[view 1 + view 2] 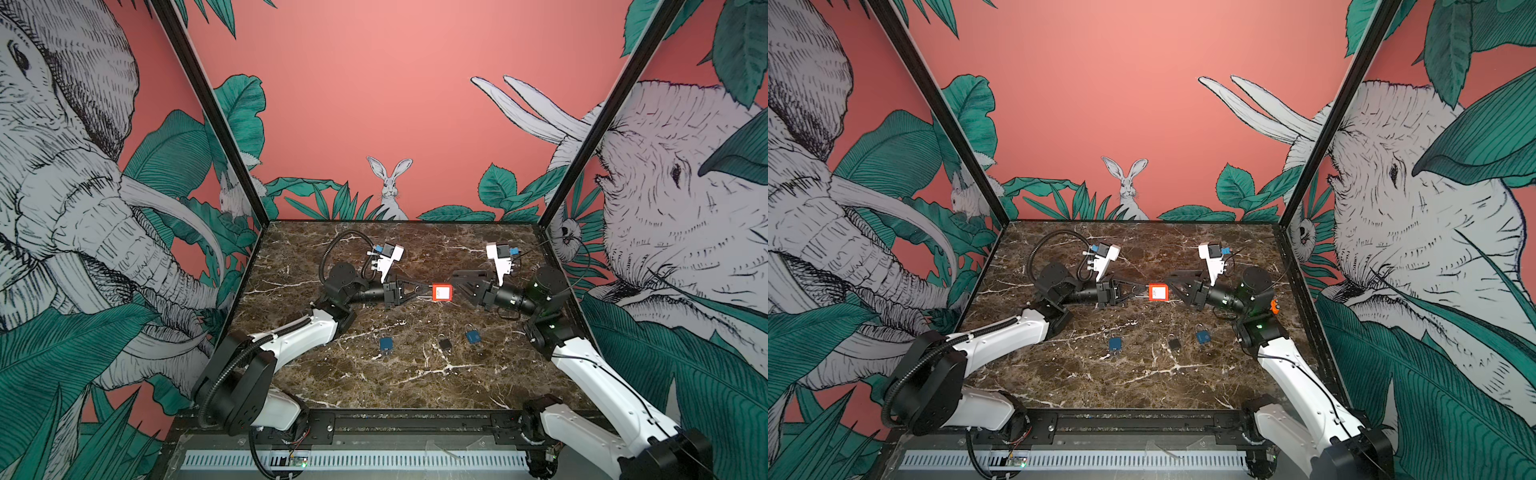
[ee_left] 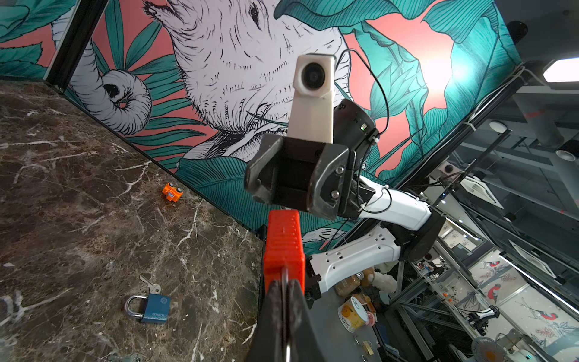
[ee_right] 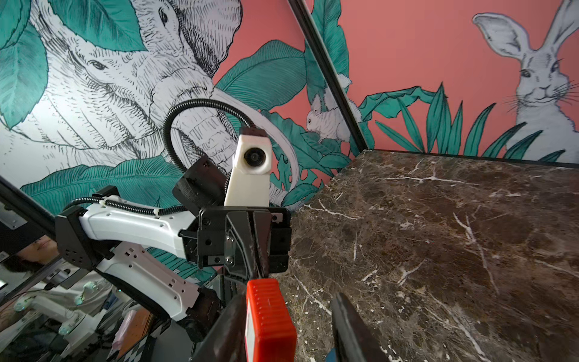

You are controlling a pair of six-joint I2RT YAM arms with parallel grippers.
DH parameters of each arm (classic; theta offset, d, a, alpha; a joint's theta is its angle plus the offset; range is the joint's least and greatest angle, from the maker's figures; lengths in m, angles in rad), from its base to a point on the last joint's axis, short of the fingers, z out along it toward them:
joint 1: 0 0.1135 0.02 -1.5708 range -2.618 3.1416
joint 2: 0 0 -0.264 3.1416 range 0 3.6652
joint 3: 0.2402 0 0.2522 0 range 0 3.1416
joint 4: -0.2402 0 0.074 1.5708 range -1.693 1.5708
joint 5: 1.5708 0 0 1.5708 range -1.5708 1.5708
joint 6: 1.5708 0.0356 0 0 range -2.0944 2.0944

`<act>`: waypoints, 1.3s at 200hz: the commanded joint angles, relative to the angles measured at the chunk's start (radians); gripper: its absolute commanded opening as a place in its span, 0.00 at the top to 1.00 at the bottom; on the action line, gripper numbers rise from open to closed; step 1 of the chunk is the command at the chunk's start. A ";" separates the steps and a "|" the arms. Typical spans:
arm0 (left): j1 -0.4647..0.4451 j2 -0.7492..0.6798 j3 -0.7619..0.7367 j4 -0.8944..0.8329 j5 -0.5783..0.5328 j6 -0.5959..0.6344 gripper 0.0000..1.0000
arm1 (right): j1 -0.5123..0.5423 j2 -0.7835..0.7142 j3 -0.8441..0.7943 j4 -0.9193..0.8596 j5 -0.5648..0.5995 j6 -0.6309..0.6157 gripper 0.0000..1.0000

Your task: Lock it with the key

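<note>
Left claw (image 1: 426, 291) is pinching the shackle (image 2: 284, 272) of the red padlock (image 1: 441, 292), holding it above the desk's (image 1: 374, 386) middle, long axis level, shackle toward the left arm, white label (image 1: 1158, 293) facing the top cameras, writing unreadable. Right claw (image 3: 290, 299) is standing spread just off the end of its body.

Red padlock (image 2: 283, 247): orange-red plastic, ribbed down the side, with a soft satin sheen on the ridges. Its shackle (image 2: 285, 275) is thin, bare, shiny metal. Left gripper (image 2: 285, 286): fingers (image 2: 272, 304) dark and matt, scuffed pale at the edges. Right gripper (image 2: 293, 200): fingers (image 2: 329, 178) of the same dark stuff, worn grey, with bright metal screws. The table (image 2: 78, 203) looks like polished brown marble, white-veined and smooth. On the blue padlock (image 2: 156, 308), a dull painted body and a glossy steel loop. The key (image 2: 150, 283) is silvery metal. The arm shells (image 2: 354, 263) are smooth white plastic.
</note>
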 commanded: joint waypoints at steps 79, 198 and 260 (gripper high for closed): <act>0.030 0.093 0.003 0.194 0.043 -0.053 1.00 | -0.140 -0.072 0.036 -0.195 0.026 0.325 0.52; 0.030 0.046 -0.004 0.108 0.044 0.001 1.00 | -0.154 -0.016 -0.004 -0.165 -0.164 0.522 0.64; 0.030 0.054 0.007 0.117 0.043 -0.004 1.00 | -0.152 -0.031 -0.023 -0.244 -0.173 0.473 0.66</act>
